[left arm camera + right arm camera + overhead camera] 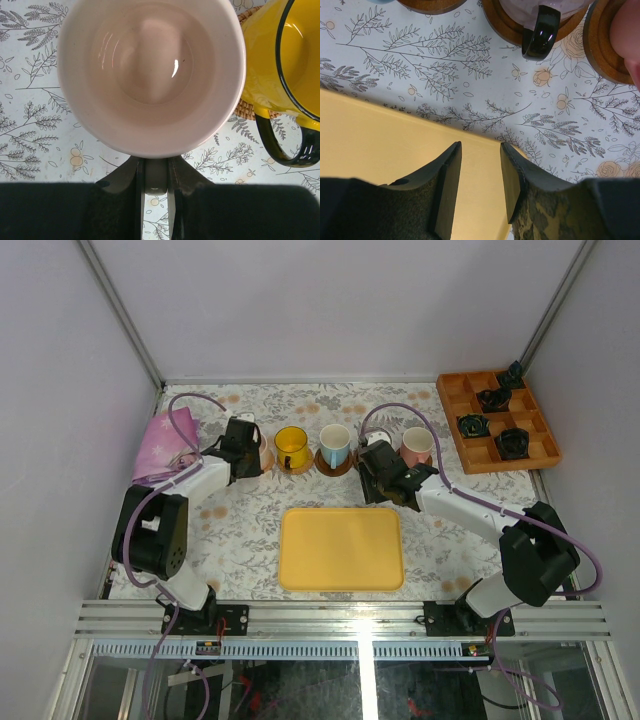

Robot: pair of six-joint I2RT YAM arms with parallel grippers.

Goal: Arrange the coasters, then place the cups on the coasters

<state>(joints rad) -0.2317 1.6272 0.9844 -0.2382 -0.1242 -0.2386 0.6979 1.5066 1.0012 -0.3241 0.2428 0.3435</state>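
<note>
My left gripper (250, 447) (155, 165) is shut on the handle (155, 179) of the pale pink cup (150, 75) at the left end of the row; no coaster shows under it. Beside it the yellow cup (292, 447) (282, 55) stands on a woven coaster (246, 108). The white-and-blue cup (335, 445) sits on a dark coaster (335, 464). My right gripper (375, 484) (480, 147) hangs open and empty over the tray's far right corner. Just beyond it are the purple-grey cup's black handle (542, 31) and the salmon cup (416, 446) (627, 37), both on dark coasters (602, 47).
A flat yellow tray (342, 548) (380, 145) lies in front of the row. A wooden compartment tray (497, 422) with small black objects stands at the back right. A pink cloth (163, 445) lies at the left edge. Walls close in on both sides.
</note>
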